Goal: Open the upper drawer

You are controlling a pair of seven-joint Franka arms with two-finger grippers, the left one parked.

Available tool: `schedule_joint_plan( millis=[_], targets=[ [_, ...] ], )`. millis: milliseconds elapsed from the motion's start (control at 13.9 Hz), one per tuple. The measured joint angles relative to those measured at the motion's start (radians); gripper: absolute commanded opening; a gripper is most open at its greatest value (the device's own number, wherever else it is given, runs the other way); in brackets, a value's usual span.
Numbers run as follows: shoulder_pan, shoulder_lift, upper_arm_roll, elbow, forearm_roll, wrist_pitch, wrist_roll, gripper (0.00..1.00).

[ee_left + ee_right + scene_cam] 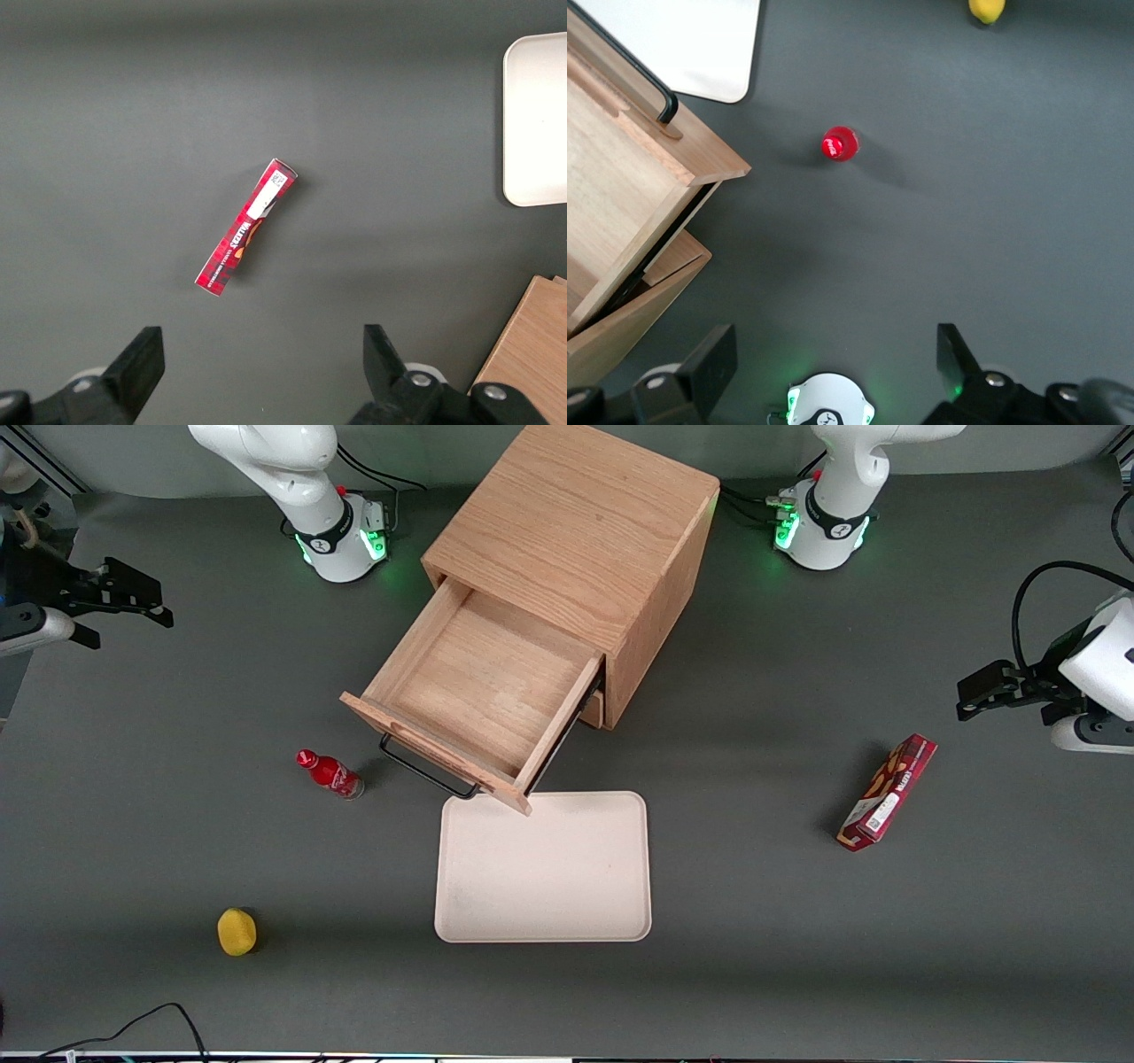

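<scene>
Two drawers in the wooden cabinet (pixel 576 549), and the upper drawer (pixel 483 686) is already pulled well out — its empty tray is open to view and its front corner overhangs the white tray (pixel 542 868) lying on the worktop (pixel 797 957) nearer the front camera. Black bar handle (pixel 425 771) sits on the drawer front, untouched. Lower drawer (pixel 664 274) looks shut, only a sliver visible under the open one. By my read the task is basically done; what's left is to keep clear — no bumping the drawer front or handle, and no sweeping low past the red bottle (pixel 330 773) standing just beside the handle, since it would tip easily. If any more pull were wanted, it should go straight along the drawer's slide, not sideways. End effector (pixel 124 602) hangs well away from the cabinet at the working arm's end of the worktop, raised, fingers spread apart and holding nothing; the wrist view looks straight down, so the arm seems pulled back high, pointing at the worktop. Yellow ball-like thing (pixel 236 932) near the front camera, red snack box (pixel 888 792) toward the parked arm's end — neither in the way.
</scene>
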Motion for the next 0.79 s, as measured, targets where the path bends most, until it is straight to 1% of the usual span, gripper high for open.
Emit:
schedule_joint_plan(
  millis=[215, 502, 574, 717, 789],
  targets=[
    [-0.016, -0.048, 0.000, -0.010, 0.001, 0.004, 0.019, 1.00],
    [-0.005, -0.150, -0.003, -0.137, 0.005, 0.062, 0.081, 1.00],
    [0.031, -0.150, -0.031, -0.155, 0.005, 0.072, 0.106, 1.00],
    [0.161, -0.134, -0.160, -0.165, 0.005, 0.090, 0.126, 1.00],
    [0.204, -0.123, -0.217, -0.165, 0.005, 0.094, 0.124, 1.00]
  ],
)
